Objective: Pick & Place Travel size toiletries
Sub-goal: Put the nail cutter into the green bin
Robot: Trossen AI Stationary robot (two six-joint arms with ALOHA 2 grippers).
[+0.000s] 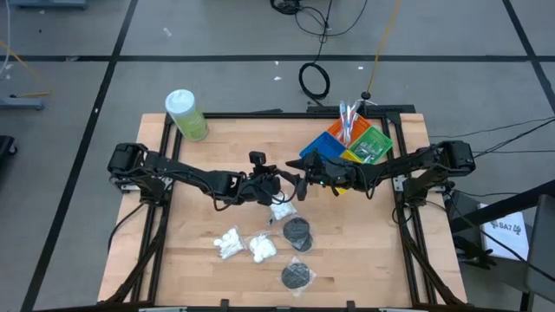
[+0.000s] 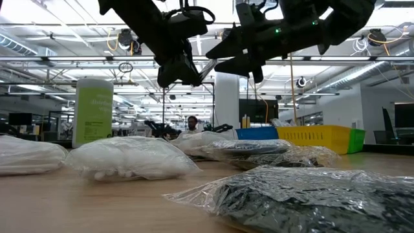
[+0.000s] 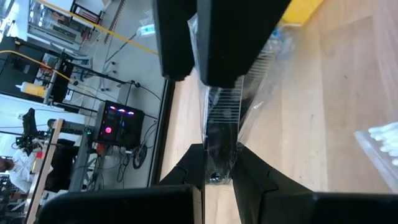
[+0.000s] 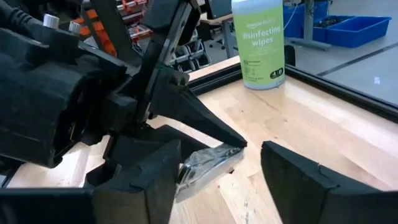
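Bagged tube point(image 3: 221, 134) partly behind end effector point(image 3: 219, 177)

green canister point(image 4: 259, 43) | label: "amazon basics disinfecting wipes"

Counted on the worktop point(image 1: 191, 260): three clear bags of white cotton balls point(image 1: 229, 243), point(image 1: 263, 249), point(image 1: 282, 211); three bagged black round discs point(image 1: 297, 231), point(image 1: 298, 276); one green wipes bottle point(image 1: 186, 114) with a white cap; one set of coloured bins point(image 1: 351, 143) holding toothbrushes point(image 1: 347, 117), number unclear; one silver tube point(image 3: 219, 134) aloft.
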